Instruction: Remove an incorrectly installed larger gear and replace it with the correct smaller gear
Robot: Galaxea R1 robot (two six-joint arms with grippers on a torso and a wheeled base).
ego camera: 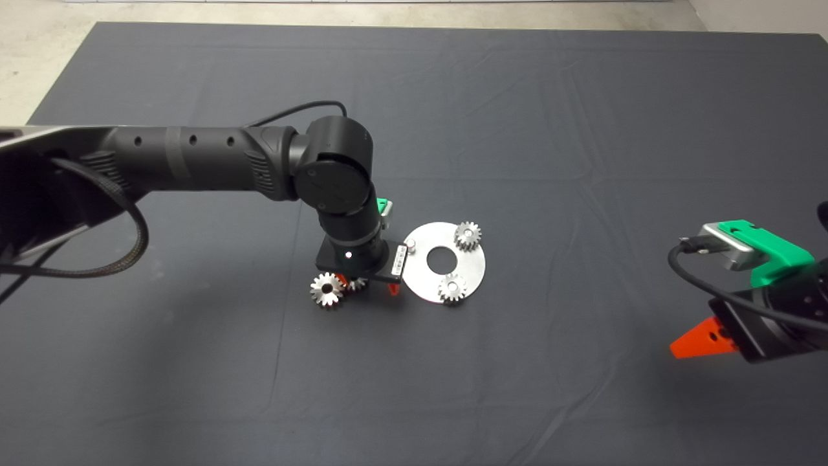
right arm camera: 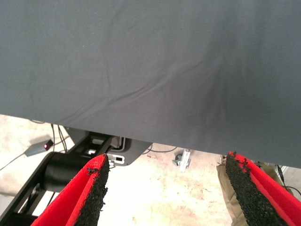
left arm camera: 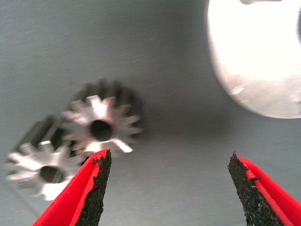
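Your left gripper (left arm camera: 169,188) hangs spread wide over the mat; the smaller gear (left arm camera: 101,128) sits just off one finger, with the larger gear (left arm camera: 40,169) touching it. Right gripper (right arm camera: 164,193) is parked, fingers spread.

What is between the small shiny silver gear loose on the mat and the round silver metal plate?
Only bare dark mat lies between the small silver gear and the round silver plate, per the left wrist view.

larger gear (ego camera: 326,289) (left arm camera: 41,170): shiny silver, dark centre bore, lying flat on the mat, left of centre.
smaller gear (ego camera: 356,283) (left arm camera: 100,128): shiny silver, bore up, flat, just right of the larger gear, teeth nearly meeting.
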